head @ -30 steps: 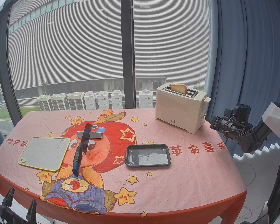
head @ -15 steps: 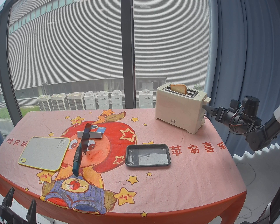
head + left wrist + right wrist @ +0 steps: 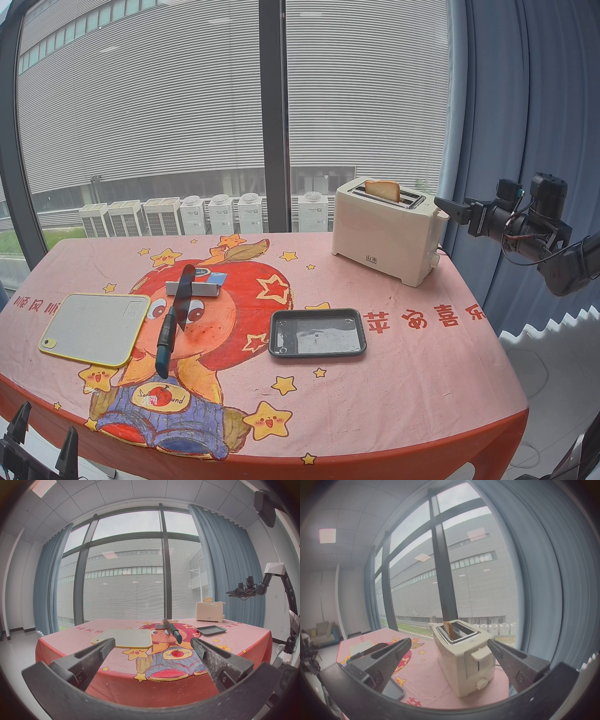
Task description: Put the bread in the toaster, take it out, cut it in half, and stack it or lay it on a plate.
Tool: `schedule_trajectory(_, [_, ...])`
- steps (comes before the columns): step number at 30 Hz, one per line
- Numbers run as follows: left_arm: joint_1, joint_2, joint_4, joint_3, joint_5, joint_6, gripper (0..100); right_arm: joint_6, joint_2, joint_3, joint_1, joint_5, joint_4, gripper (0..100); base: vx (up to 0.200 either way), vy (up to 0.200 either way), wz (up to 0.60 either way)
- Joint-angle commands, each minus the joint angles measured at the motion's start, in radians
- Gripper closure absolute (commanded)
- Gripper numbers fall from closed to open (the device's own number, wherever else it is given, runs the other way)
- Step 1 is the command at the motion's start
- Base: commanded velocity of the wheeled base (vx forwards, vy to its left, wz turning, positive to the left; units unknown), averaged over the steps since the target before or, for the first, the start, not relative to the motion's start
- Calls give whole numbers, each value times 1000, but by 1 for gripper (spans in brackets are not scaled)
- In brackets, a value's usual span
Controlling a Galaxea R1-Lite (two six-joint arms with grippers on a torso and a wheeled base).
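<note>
The left gripper (image 3: pixel 152 642) hangs low off the table's (image 3: pixel 400 375) 7 o'clock corner. Its fingers (image 3: pixel 90 658) are spread wide, gripping nothing and touching nothing.

On the pink cartoon tablecloth, a pale cutting board (image 3: pixel 95 328) with a yellow rim lies flat at about 9 o'clock. Just beside it, toward 3 o'clock, is a knife (image 3: pixel 172 319). Its teal handle points to 6 o'clock, and its dark blade is propped on a small grey rest (image 3: pixel 192 289), with the tip toward 12 o'clock.

Near the table's middle, well apart from the knife, sits a dark rectangular plate (image 3: pixel 317 332) with nothing on it.

At 1 o'clock from the plate, close to the window, stands the cream toaster (image 3: pixel 384 234). The bread (image 3: pixel 382 190), a single browned slice, stands upright in one of the two slots with its top edge above the toaster. It is the slot farther from the window.

The right gripper (image 3: pixel 447 206) hovers in the air at 3 o'clock from the toaster's top, past the table's edge, and points toward the appliance. Its fingers (image 3: pixel 384 661) are parted widely, wider than the toaster's end as the right wrist view frames it. They hold nothing and are clear of both toaster and bread. The toaster's lever (image 3: pixel 478 655) and round knob (image 3: pixel 481 683) face this gripper.
</note>
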Motion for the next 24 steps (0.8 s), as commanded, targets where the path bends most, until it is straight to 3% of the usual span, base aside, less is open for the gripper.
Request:
schedule_trajectory(1, [0,-16,-1,18,0,0,0,-70,49,-89,6,16,13,0,0,0,0])
schedule_trajectory(5, [0,-16,-1,18,0,0,0,-127,108,-161,19,16,16,0,0,0,0])
schedule_trajectory(8, [0,-16,-1,18,0,0,0,-139,124,-209,36,15,90,0,0,0,0])
schedule_trajectory(13, [0,-16,-1,18,0,0,0,-139,144,-339,52,10,234,0,0,0,0])
schedule_trajectory(24, [0,-16,-1,18,0,0,0,-141,249,-557,82,4,394,0,0,0,0])
